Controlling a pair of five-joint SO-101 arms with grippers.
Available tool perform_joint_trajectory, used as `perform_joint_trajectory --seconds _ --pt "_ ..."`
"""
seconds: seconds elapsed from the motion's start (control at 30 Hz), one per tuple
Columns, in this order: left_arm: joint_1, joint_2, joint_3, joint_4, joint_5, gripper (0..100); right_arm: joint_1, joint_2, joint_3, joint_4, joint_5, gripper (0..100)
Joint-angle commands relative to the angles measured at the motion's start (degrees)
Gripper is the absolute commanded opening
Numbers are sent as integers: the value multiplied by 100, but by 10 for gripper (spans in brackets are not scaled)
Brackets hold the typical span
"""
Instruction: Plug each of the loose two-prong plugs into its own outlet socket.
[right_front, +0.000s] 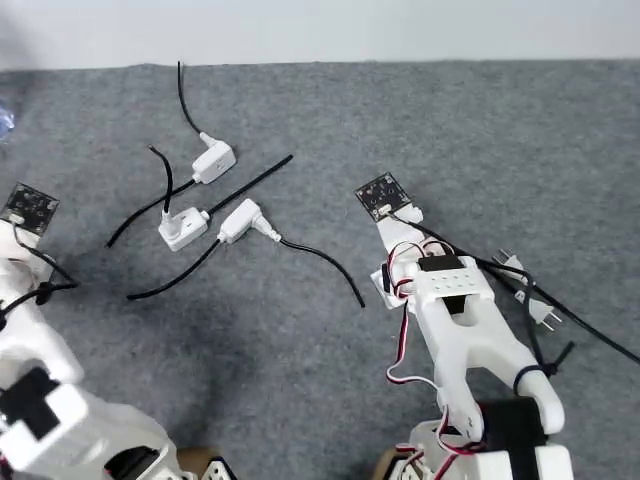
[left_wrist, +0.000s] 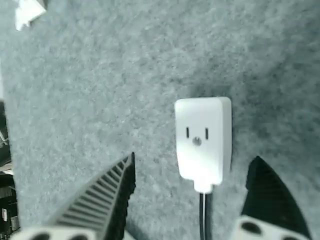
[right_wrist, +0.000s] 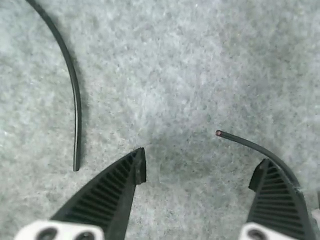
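— Begin close in. How do the arms sit?
— The left arm (right_front: 45, 400) is at the near left corner. The right arm (right_front: 470, 330) is near the middle-right. Both are over the grey felt (right_front: 330, 380).
— The jaws?
— The left gripper (left_wrist: 194, 160) has its jaws wide apart and holds nothing. A white outlet socket (left_wrist: 202, 137) lies flat on the felt between them, slots facing up. Its black cord (left_wrist: 202, 217) runs back toward the wrist.
— And the other?
— The right gripper (right_wrist: 202, 157) is spread as well, and empty. One cut cord end (right_wrist: 75, 167) lies just beside one finger, and a second cord tip (right_wrist: 219, 133) lies near the other.
— Where are the plugs?
— Two loose two-prong plugs lie on the felt just beside the right arm, on its right. The nearer plug (right_front: 545, 317) and the farther plug (right_front: 512, 266) both have bare prongs, in no socket.
— Farther out?
— Three white cord pieces cluster at the far left-middle, well apart from the right arm: one (right_front: 183, 228), another (right_front: 238, 220) just beside it, and a third (right_front: 213, 160) beyond. I cannot tell whether they are sockets or plugs.
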Motion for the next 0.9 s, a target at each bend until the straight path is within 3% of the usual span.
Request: perform_joint_trajectory --seconds 0.0,0.2,0.4,0.47,0.67,0.87 --pt "-9 527 -523 -360 158 334 -48 -171 -35 -119 70 318" --pt "132 1433 -919 -360 158 314 -48 -171 -44 -180 70 318" --pt "413 1591 -901 -334 132 32 -48 -171 -44 -189 114 318" --pt "448 1582 -910 -26 123 18 -48 -171 -35 -189 316 318" --pt "615 1222 -1015 1785 -457 12 -48 -171 -35 -198 440 318" --pt "1134 -1213 -1578 5169 -484 12 -48 -171 -35 -215 431 318"
